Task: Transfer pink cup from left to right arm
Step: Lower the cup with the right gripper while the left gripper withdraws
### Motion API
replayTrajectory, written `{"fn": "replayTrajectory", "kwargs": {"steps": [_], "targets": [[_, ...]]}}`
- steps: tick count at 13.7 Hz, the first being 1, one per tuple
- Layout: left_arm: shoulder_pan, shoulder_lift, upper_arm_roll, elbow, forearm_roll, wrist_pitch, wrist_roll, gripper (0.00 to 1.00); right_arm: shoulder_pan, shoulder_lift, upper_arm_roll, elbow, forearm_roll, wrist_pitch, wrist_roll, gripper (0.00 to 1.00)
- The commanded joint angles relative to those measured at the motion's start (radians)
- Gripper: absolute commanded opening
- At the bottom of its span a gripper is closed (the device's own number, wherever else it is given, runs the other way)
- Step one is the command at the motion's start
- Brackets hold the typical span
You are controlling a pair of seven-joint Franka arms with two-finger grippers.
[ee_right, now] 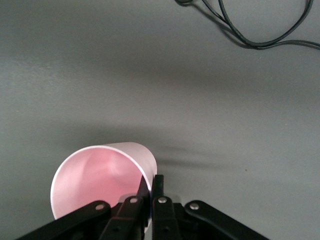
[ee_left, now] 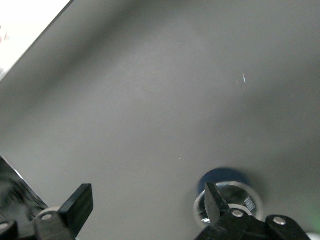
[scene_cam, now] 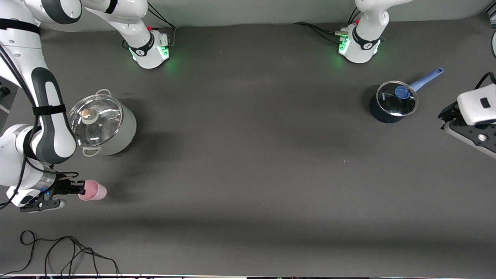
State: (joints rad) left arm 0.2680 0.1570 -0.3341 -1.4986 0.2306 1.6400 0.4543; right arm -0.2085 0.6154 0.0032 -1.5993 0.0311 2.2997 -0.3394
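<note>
The pink cup (scene_cam: 95,190) is at the right arm's end of the table, close over the tabletop. My right gripper (scene_cam: 82,188) is shut on its rim. In the right wrist view, one finger is inside the pink cup (ee_right: 97,177) and the other outside, pinching the wall at my right gripper (ee_right: 151,186). At the left arm's end of the table my left gripper (scene_cam: 446,117) is moving. In the left wrist view my left gripper (ee_left: 146,204) is open, with nothing between its fingers.
A large white pot with a glass lid (scene_cam: 102,124) stands beside the right arm, farther from the front camera than the cup. A blue saucepan with a glass lid (scene_cam: 393,101) stands near the left gripper. Black cables (scene_cam: 58,252) lie at the table's near edge.
</note>
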Motion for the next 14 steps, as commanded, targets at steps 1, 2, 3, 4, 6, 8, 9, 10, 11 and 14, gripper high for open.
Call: {"fn": "replayTrajectory", "kwargs": {"steps": [1,2,3,4,6,8,9,10,11,14], "targets": [[0.002,0.006,-0.002,0.015,-0.126,-0.04,-0.349,1.0,-0.006,0.035,0.0,0.006,0.041,0.058,-0.038,0.0],[0.002,0.009,-0.002,0.017,-0.166,-0.058,-0.458,1.0,-0.006,0.047,0.0,0.012,0.041,0.058,-0.038,0.0],[0.0,0.013,-0.002,0.015,-0.172,-0.08,-0.523,1.0,-0.006,0.066,0.0,0.031,0.044,0.058,-0.036,0.0],[-0.004,0.019,-0.003,0.015,-0.165,-0.103,-0.534,1.0,-0.006,0.078,0.0,0.038,0.053,0.058,-0.036,0.0],[0.006,0.024,-0.002,0.015,-0.174,-0.155,-0.53,1.0,-0.006,0.083,0.0,0.038,0.055,0.058,-0.036,0.0],[0.019,0.03,-0.005,0.015,-0.174,-0.218,-0.529,1.0,-0.006,0.084,0.0,0.039,0.055,0.06,-0.036,0.0],[0.008,0.03,-0.005,0.015,-0.168,-0.227,-0.528,1.0,-0.008,0.092,0.0,0.044,0.056,0.06,-0.035,0.0],[0.005,0.029,-0.01,0.012,-0.166,-0.227,-0.528,1.0,-0.008,0.096,0.0,0.045,0.056,0.061,-0.035,0.0],[0.004,0.026,-0.011,0.005,-0.168,-0.211,-0.528,1.0,-0.008,0.099,0.0,0.045,0.056,0.07,-0.035,0.0],[-0.015,0.009,-0.011,-0.034,-0.162,-0.178,-0.528,1.0,-0.008,0.103,0.0,0.045,0.069,0.076,-0.036,0.0]]}}
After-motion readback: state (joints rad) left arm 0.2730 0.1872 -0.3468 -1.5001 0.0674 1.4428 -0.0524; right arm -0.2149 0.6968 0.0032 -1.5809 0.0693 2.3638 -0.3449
